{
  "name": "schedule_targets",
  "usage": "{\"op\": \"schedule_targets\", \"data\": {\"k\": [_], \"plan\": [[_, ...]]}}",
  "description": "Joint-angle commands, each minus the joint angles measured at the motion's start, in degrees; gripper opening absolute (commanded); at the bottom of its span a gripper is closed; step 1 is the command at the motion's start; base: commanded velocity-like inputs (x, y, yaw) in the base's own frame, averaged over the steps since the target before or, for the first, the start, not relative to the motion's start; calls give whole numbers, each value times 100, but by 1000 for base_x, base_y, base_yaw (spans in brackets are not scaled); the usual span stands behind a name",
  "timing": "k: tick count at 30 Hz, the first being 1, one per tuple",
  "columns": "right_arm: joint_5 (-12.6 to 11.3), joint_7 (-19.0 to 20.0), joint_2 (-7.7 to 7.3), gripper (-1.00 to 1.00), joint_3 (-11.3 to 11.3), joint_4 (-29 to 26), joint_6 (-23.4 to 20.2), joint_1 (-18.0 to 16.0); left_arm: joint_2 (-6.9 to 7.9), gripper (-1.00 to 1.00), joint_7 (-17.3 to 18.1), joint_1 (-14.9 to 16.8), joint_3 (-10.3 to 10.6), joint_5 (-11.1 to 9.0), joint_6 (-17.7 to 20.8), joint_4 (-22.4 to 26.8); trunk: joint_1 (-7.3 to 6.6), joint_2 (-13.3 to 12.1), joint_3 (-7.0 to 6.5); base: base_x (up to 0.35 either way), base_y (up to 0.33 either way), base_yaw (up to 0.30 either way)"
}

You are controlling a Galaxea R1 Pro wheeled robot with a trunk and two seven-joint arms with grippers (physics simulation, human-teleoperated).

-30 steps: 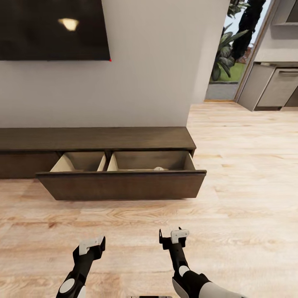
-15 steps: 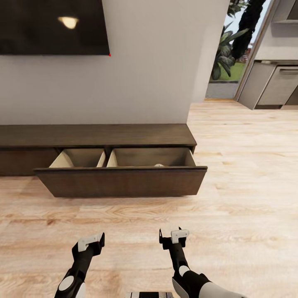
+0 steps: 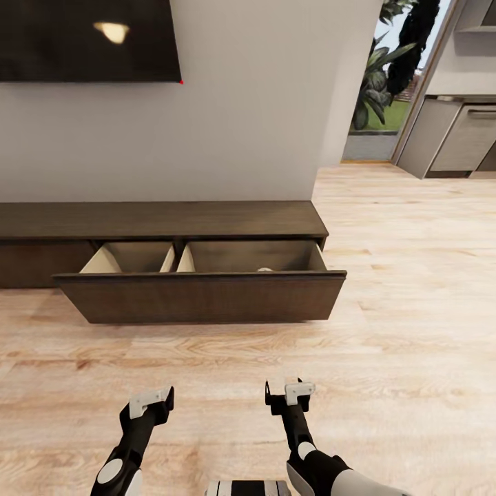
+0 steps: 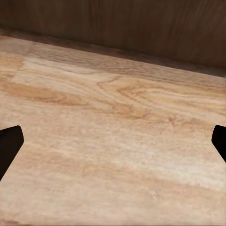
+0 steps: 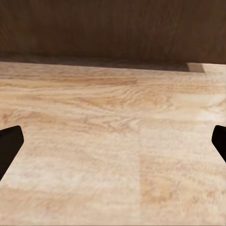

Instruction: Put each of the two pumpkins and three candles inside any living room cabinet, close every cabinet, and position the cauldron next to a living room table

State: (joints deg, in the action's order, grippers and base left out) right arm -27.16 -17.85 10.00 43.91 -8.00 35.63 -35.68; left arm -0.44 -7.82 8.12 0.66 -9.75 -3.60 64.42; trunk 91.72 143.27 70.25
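Both arms hang low over the floor. The left gripper [image 3: 153,405] and right gripper [image 3: 290,395] are empty with jaws spread wide, fingertips at the edges of each wrist view. Over the last second the view has crept slightly closer; the cabinet [image 3: 200,296] now sits a little nearer, its drawer no more shut. Closing remains outstanding. Floor [image 3: 386,331]: pale grained planks. Cabinet: dark matte wood, flat handleless front, beige interior. A pale rounded top [image 3: 264,269], likely a candle, shows inside the right compartment.
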Motion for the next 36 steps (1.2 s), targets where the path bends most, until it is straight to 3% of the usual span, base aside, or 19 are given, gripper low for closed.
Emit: {"op": "schedule_targets", "data": {"k": [1,11,24,36], "plan": [[0,0,0,100,-2,0,2,1,-3,100,0,0,2,-2,0,0,0,0,0,0,0,0],[-30,144,-2,100,-31,-8,8,0,-9,100,1,-3,6,16,0,-12,0,0,0,65,-11,0],[-285,324,-286,100,-51,-1,6,0,-9,100,8,2,10,34,0,-28,0,0,0,121,-2,0],[-290,418,-375,100,-403,-8,7,0,-9,100,9,-1,17,37,6,-52,0,0,0,196,63,0]]}}
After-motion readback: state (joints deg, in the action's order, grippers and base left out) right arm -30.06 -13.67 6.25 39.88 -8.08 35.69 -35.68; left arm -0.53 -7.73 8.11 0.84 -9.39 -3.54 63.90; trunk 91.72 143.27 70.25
